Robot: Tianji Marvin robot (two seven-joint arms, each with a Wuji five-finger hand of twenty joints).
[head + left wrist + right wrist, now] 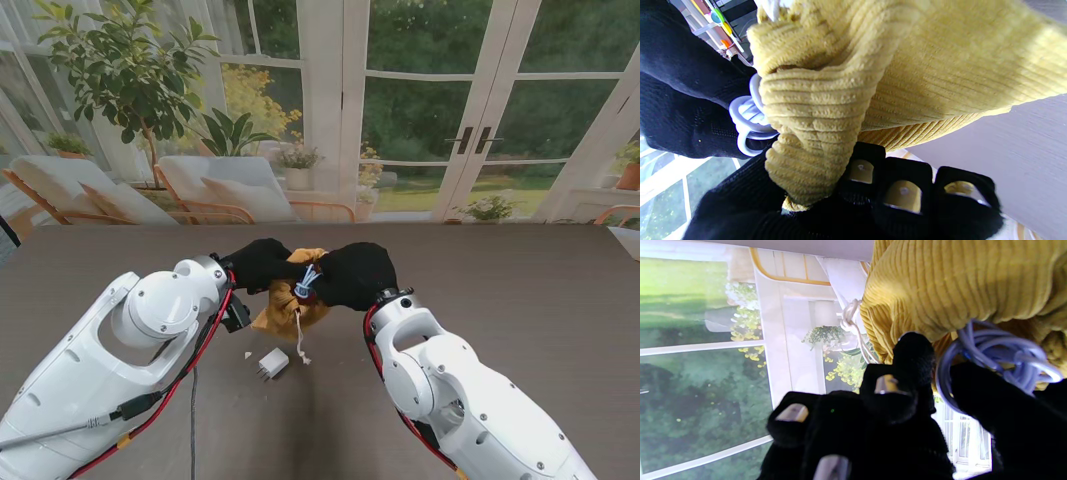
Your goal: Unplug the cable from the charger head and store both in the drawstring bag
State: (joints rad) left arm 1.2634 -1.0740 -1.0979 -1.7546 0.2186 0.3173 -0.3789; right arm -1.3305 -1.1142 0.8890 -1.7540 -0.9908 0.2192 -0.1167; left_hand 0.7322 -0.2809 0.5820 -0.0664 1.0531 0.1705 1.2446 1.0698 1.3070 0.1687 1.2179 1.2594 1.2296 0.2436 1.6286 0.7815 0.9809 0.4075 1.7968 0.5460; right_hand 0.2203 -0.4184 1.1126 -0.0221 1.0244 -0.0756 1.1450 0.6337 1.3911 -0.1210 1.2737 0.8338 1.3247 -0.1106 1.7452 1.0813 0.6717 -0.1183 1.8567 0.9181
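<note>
A yellow corduroy drawstring bag (290, 300) is lifted between my two black-gloved hands at the table's middle. My left hand (258, 264) is shut on the bag's rim (806, 133). My right hand (355, 275) is shut on the coiled pale blue-white cable (307, 282), pressing the coil (1000, 353) against the bag's mouth (940, 290). The coil (750, 120) shows beside the fabric in the left wrist view. A white charger head (272, 363) lies on the table nearer to me than the bag, apart from both hands. The bag's white drawstring (299, 338) hangs down.
A small white scrap (248, 355) lies just left of the charger head. The dark grey table (520, 290) stretches wide to the right. Glass doors, plants and lounge chairs lie beyond the far edge.
</note>
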